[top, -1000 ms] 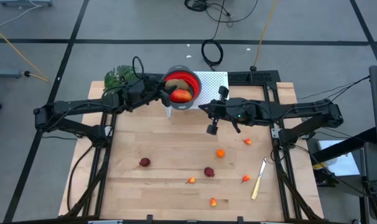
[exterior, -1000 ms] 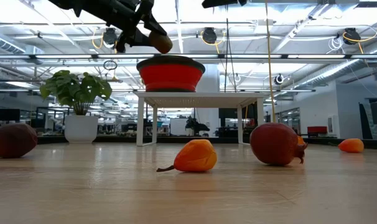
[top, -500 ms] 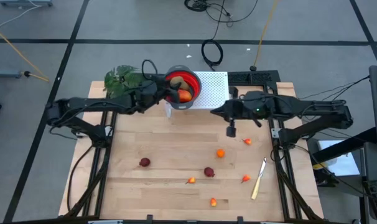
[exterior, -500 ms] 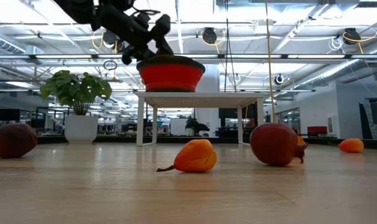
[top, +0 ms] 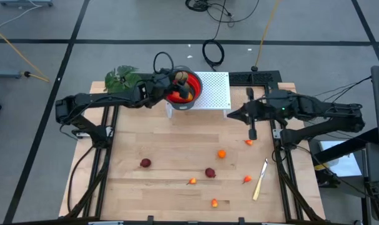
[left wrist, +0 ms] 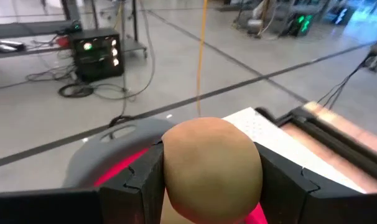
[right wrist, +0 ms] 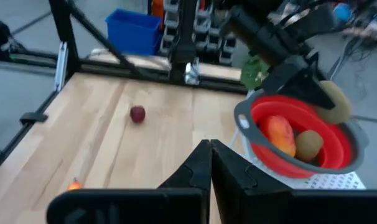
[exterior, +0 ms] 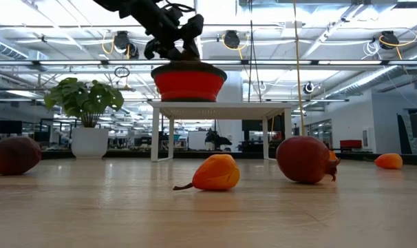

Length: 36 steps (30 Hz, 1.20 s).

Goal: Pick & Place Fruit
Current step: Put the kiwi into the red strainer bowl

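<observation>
At the upper left of the high view sits the leafy plant (top: 121, 77); just right of it the left arm has shifted its pincer (top: 176, 79) slightly while staying over the red collapsible bowl (top: 192, 85); the pincer is pinching an olive-brown kiwi (left wrist: 211, 168), which the left wrist view shows wedged between the two dark fingers (left wrist: 145, 180) above the red rim; the fruit is not yet released, so I judge the drop to be the next step. Inside the bowl the right wrist view shows an orange-red fruit (right wrist: 279, 135) and a second kiwi (right wrist: 309, 144); the bowl rests on a white perforated stand (top: 215, 91) at upper centre.

Further right, the right arm has drawn back toward the right edge of the surface (top: 164, 144); its pincer (top: 252, 132) hangs with fingers pressed together, holding nothing.

In the lower half of the frame fruit remains loose: a dark red round (top: 145, 163), a small orange piece (top: 192, 181), another dark red round (top: 210, 172), an orange ball (top: 221, 154), and red bits beside the pale-handled knife (top: 260, 180); much is left to gather.
</observation>
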Tool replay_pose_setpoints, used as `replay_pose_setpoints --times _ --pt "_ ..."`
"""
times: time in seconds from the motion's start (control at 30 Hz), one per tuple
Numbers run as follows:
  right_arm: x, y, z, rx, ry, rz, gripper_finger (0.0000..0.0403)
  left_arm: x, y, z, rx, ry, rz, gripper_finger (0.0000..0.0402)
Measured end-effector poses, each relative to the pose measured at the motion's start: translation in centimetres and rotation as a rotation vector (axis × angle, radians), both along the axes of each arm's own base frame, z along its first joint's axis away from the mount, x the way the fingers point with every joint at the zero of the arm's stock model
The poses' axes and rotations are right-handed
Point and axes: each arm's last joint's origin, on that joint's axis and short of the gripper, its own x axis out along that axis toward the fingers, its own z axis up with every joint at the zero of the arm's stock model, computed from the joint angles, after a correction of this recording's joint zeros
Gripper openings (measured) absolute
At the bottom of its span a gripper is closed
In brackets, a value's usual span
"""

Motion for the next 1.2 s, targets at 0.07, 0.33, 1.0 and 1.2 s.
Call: replay_pose_setpoints --times 0.07,0.33,1.0,1.2 --pt "-0.8 -0.1 -0.6 0.0 -0.04 -0.004 0.0001 0.0 0.0 0.1 0.009 0.005 0.008 0.0195" --pt "-4.4 -0.4 -3.0 0.044 -0.17 -0.039 0.0 0.1 -0.1 -0.4 -0.005 0.036 0.01 0.0195" --pt "-8.8 -0.4 -7.2 0.108 -0.258 -0.051 0.0 -0.4 0.1 -1.4 -0.044 0.129 0.05 0.0195" --pt "-9.4 -0.4 -8.0 0.128 -0.268 -0.055 0.0 -0.5 0.2 -1.6 -0.072 0.126 0.055 0.0195"
